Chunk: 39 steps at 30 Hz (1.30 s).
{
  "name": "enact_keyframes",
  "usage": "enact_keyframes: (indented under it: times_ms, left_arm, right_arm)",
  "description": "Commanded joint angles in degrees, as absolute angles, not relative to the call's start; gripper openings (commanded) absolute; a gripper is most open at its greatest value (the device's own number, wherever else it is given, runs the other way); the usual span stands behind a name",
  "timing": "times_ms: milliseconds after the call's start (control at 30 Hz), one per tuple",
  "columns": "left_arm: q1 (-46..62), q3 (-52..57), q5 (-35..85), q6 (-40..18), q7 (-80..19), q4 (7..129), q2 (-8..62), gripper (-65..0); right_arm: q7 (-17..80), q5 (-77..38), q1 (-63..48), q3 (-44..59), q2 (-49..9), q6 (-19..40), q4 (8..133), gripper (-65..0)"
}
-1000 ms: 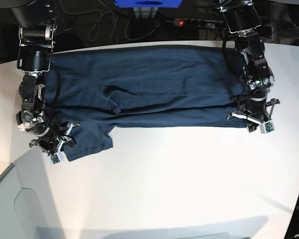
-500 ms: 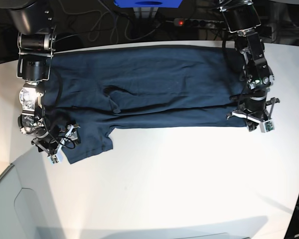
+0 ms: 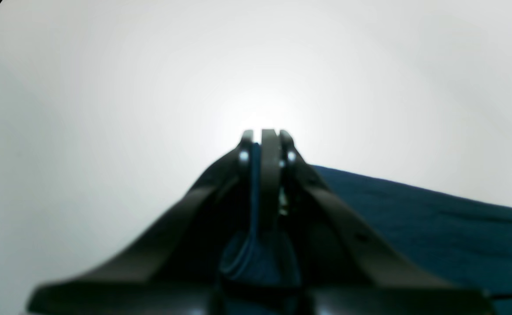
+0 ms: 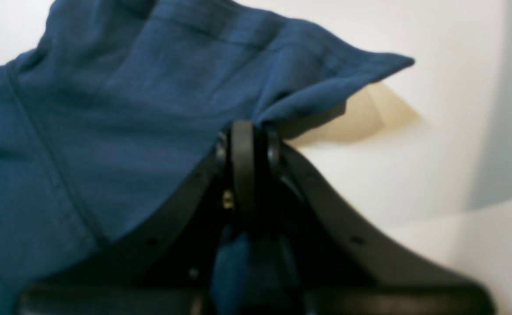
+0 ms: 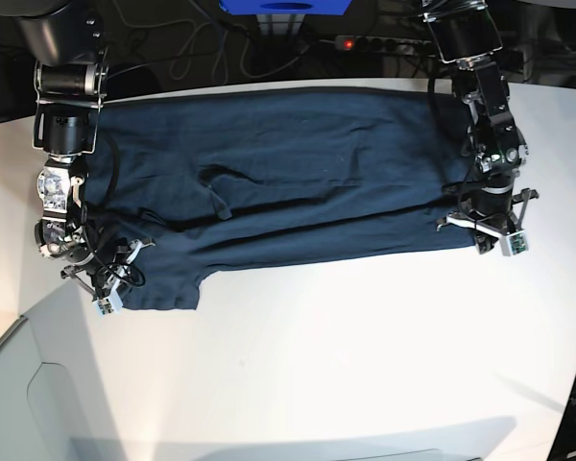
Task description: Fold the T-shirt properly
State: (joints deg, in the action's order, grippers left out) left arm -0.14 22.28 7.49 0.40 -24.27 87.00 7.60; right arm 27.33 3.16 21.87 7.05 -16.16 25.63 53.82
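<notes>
right gripper [image 4: 243,131]: jaws pressed together on a fold of the plain dark navy-blue short-sleeved cotton t-shirt [image 5: 288,173], at the sleeve hem. the right wrist view shows the hem corner lifted off the surface and peaking beyond the fingertips, a shadow under it. in the base view this gripper [image 5: 110,279] sits at the sleeve's outer edge.

left gripper [image 3: 264,140]: clenched, with a thin blue line of cloth running up between the jaws. in the base view it [image 5: 488,229] stands at the bottom-hem corner of the near edge.

t-shirt location: spread lengthwise across the white table [image 5: 365,365], far half flat, a long crease along the middle, the near sleeve hanging toward the camera side. it appears to be already partly folded along its length.

handling, judged: light, limp knit; no stiffness, so it drapes and sags between two pinch points and wrinkles wherever slack gathers. not slippery or fragile, though a thin single layer can slide out of a shallow pinch. best holds look like the hemmed edges and corners, where the doubled, stitched cloth gives the jaws more to bite. lifting both ends evenly should keep the fold line straight.
</notes>
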Motion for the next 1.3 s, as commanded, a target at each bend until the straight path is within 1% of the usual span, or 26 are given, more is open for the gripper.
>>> enact_keyframes:
  times_ms: [0, 267, 567, 867, 1000, 1267]
  left_arm:
    - [-0.8, 22.4, 7.7, 0.5, -23.0, 88.1, 8.1, -65.0]
    - [-1.1, 22.4, 7.7, 0.4, -23.0, 89.3, 8.6, -65.0]
    - [-0.7, 22.4, 7.7, 0.2, -23.1, 93.5, 8.5, -65.0]
    - [-0.7, 22.5, 7.7, 0.2, -22.8, 93.5, 8.6, -65.0]
    - [-0.7, 25.5, 7.7, 0.0, -23.0, 93.5, 8.1, -65.0]
    - [-0.7, 26.1, 7.7, 0.0, -22.8, 93.5, 8.2, -65.0]
  right_arm:
    - [26.4, 3.0, 23.1, 7.4, -16.9, 26.6, 56.4, -65.0]
    - [26.4, 2.9, 18.3, 7.6, -16.8, 26.6, 72.8, -65.0]
    - [26.4, 2.9, 13.1, 7.5, -14.1, 26.6, 85.6, -65.0]
    - [26.3, 2.9, 7.9, 7.6, -12.8, 26.6, 93.4, -65.0]
    - [26.3, 2.9, 4.4, 7.6, -12.6, 26.6, 97.2, -65.0]
    - [26.2, 2.9, 1.4, 7.7, -12.5, 26.6, 97.6, -65.0]
